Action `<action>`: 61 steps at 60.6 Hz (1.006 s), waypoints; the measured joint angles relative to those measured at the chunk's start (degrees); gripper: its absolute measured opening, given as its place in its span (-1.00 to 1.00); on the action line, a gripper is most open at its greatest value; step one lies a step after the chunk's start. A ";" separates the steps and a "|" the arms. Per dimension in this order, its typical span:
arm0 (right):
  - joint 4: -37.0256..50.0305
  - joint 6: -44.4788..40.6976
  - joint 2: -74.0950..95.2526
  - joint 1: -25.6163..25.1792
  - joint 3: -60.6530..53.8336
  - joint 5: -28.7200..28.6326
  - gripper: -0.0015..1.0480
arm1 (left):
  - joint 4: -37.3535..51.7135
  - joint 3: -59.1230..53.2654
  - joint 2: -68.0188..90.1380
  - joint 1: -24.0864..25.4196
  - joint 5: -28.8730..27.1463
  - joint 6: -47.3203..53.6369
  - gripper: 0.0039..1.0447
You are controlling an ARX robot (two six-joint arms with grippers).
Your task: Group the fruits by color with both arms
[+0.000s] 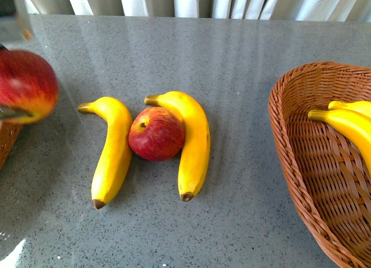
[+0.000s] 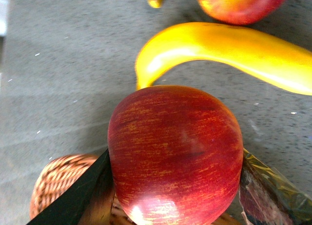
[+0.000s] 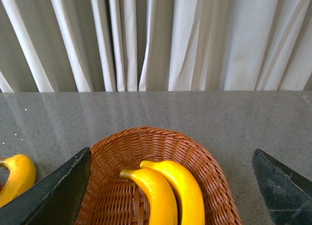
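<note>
1. Table (image 1: 174,53): grey, speckled and glossy, carrying everything.
2. Curtain (image 3: 195,40): pale folds hang along the table's far edge.
3. Right basket (image 1: 301,163): brown wicker, at the table's right side and cut off by the frame. Two bananas lie in it side by side, the near banana (image 1: 348,126) and the far banana (image 1: 353,107).
4. Left basket (image 1: 6,143): only a sliver of wicker shows at the left edge. In the left wrist view its rim (image 2: 53,181) sits under the held apple.
5. Left banana (image 1: 113,152) and right banana (image 1: 194,146): both lie on the table near the middle, stems away from the robot and brown tips toward it.
6. Table apple (image 1: 155,134): red, stem dimple up, lying between those two bananas. It presses against the right one and is just beside or touching the left one.
7. Held apple (image 1: 26,85): red with yellowish streaks, at the far left above the left basket's edge and off the table.
8. Left pincer (image 2: 174,154): its dark fingers (image 2: 78,196) are clamped on either side of the held apple.
9. Right pincer (image 3: 171,151): spread wide and empty. The right basket and its two bananas show between its black fingers (image 3: 58,191).
</note>
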 joint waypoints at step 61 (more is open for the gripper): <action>0.00 0.02 0.00 0.00 0.00 -0.02 0.82 | 9.03 -3.78 5.42 12.46 -3.74 -9.29 0.83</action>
